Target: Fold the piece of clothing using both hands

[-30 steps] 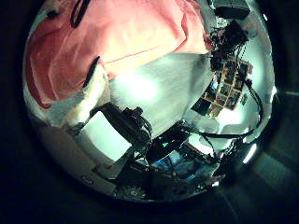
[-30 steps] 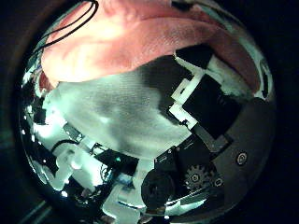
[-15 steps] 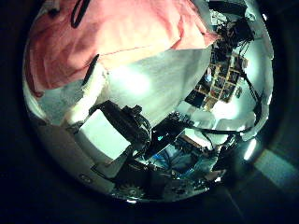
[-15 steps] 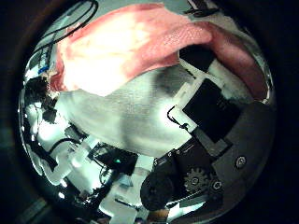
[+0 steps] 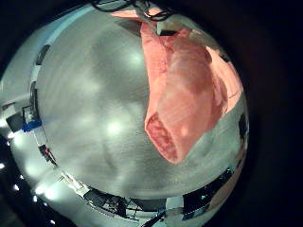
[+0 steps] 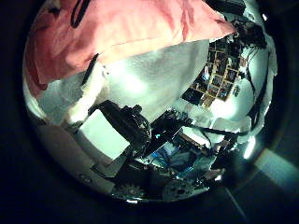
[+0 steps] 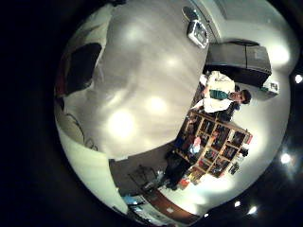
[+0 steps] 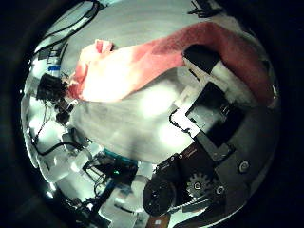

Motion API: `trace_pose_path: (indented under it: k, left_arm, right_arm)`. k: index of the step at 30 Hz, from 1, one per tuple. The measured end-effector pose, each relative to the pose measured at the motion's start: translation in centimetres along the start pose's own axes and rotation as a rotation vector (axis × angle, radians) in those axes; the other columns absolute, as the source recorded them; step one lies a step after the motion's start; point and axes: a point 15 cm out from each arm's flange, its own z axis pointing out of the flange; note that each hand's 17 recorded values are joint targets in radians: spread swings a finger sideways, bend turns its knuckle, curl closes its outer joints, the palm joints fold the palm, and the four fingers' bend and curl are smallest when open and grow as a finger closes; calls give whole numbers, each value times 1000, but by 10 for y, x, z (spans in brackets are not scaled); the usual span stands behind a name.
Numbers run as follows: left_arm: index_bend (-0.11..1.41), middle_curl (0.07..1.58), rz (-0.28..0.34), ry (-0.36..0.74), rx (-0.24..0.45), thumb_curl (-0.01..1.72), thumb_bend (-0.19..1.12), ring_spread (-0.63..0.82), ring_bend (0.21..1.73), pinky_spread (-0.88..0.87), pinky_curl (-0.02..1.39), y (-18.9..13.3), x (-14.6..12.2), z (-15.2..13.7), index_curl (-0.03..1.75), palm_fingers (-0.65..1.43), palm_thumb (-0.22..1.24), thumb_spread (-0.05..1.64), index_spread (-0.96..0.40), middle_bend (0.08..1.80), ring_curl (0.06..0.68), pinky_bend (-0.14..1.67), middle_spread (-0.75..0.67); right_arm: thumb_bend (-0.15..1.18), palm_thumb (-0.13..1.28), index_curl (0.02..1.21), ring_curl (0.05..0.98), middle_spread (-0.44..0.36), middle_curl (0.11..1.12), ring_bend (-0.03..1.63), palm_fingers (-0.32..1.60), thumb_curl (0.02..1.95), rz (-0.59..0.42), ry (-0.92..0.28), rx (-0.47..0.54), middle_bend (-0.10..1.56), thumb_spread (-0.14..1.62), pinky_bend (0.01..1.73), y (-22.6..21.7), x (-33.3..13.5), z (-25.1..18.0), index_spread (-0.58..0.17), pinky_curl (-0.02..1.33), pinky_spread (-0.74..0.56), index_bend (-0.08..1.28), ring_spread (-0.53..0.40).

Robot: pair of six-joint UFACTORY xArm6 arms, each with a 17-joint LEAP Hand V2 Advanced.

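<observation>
The garment (image 5: 185,95) hangs lifted over the table (image 5: 85,113), bunched and folded on itself. In the left thumb side view the garment (image 6: 121,33) fills the space beyond my left hand (image 6: 117,135), and one finger (image 6: 91,73) is curled onto its edge. In the right thumb side view the garment (image 8: 142,62) stretches as a narrow band across the table. One end of it drapes over the curled fingers of my right hand (image 8: 214,109), which pinch it.
The table top (image 7: 142,95) lies under the right palm, with a dark flat thing (image 7: 80,66) on it and a small pale object (image 7: 197,33) near its far edge. Shelves and equipment (image 6: 220,79) stand beyond the table.
In the right thumb side view the garment has drawn out from a wide sheet into a narrow stretched band, with more table showing. The left thumb side view has barely changed.
</observation>
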Motion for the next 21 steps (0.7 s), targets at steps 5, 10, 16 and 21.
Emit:
trace_pose_path:
  k: [5,10,16,21]
  left_arm:
    - [194,350,-9,4,17,368,-14,103,630,164,352,-4,-4,8,528,308,669,1206,-114,181,198,259,13]
    - [195,351,-20,8,44,370,-14,110,631,172,353,-8,-8,12,527,307,674,1209,-103,182,198,250,20]
    - [193,353,-30,8,54,371,-15,113,632,175,356,-8,-11,8,525,304,671,1212,-99,183,199,249,22]
    - [194,354,-36,5,72,371,-14,114,632,176,359,-3,-15,-3,524,304,678,1216,-98,183,199,249,27]
  right_arm:
    - [3,1110,977,904,-155,954,1368,911,953,-64,-7,49,1351,1052,1145,-16,-47,-22,-282,1237,-229,1134,-269]
    - [-5,1106,978,908,-153,949,1362,921,975,-131,-11,110,1344,1054,1130,-34,-93,-44,-281,1250,-229,1128,-269]
    - [-4,1101,976,912,-151,945,1351,934,998,-223,-36,193,1335,1053,1116,-51,-153,-74,-278,1264,-230,1123,-270]
    - [-4,1098,974,916,-151,942,1339,945,1014,-284,-40,223,1329,1053,1110,-65,-193,-82,-277,1268,-230,1114,-271]
